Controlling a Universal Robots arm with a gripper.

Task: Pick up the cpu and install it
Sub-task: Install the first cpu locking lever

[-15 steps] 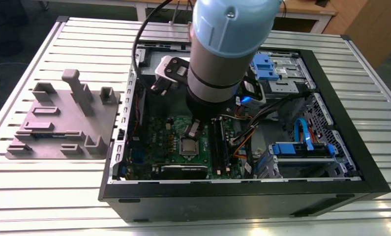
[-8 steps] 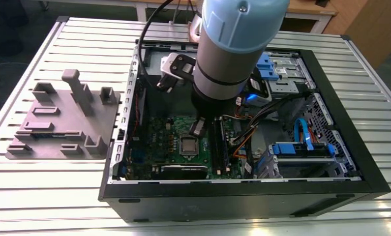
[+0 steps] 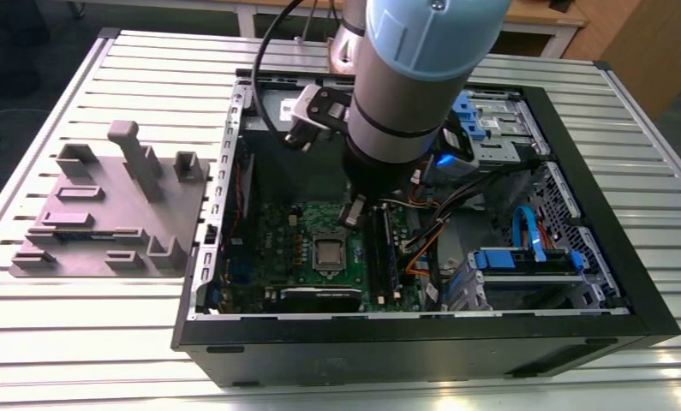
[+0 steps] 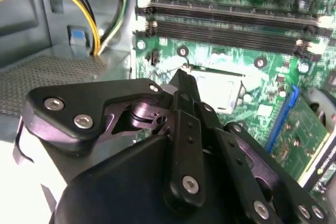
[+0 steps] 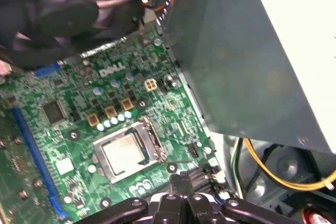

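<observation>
The open computer case (image 3: 614, 282) surrounds the gripper (image 5: 185, 179), whose jaws are pressed together and hold nothing. Below it inside the case lies the green motherboard (image 5: 68, 93). The cpu (image 5: 124, 150) sits in the socket (image 5: 153, 136), just beyond the gripper's tips.

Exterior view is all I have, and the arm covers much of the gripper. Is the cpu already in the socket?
Observer: Yes. In the first wrist view the cpu lies flat in the socket, silver top up.
Operator: And where is the gripper?
Observer: In that same view the gripper is near a corner of the socket, apart from the cpu.
Operator: Is it open or shut?
Observer: Shut, as both wrist views show.
</observation>
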